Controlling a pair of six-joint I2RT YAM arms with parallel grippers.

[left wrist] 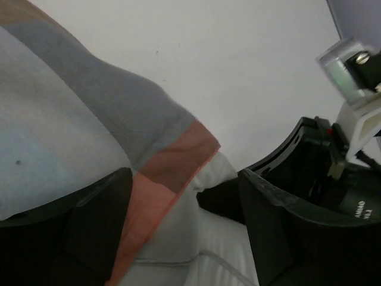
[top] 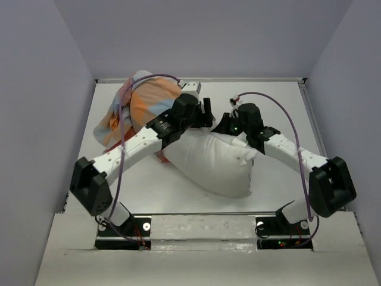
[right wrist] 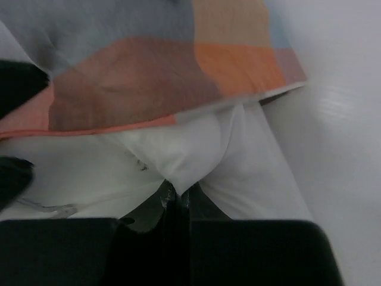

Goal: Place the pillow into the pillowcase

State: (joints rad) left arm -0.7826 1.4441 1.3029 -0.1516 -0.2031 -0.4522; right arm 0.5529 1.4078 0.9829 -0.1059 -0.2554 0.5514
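Note:
The white pillow (top: 220,164) lies mid-table, its far end against the checked pillowcase (top: 149,104), which is bunched at the back left. My left gripper (top: 205,113) is at that junction. In the left wrist view it (left wrist: 184,232) is open, its fingers (left wrist: 89,229) wide apart with the pillowcase hem (left wrist: 161,179) and the pillow corner (left wrist: 196,244) between them. My right gripper (top: 229,123) is at the pillow's far end. In the right wrist view it (right wrist: 178,192) is shut on a pinch of the pillow (right wrist: 196,149), just under the pillowcase edge (right wrist: 149,65).
The white table (top: 280,101) is walled at the back and both sides. Both arms cross over the pillow and nearly meet at the middle. Part of the right arm's wrist (left wrist: 351,77) shows close to my left gripper.

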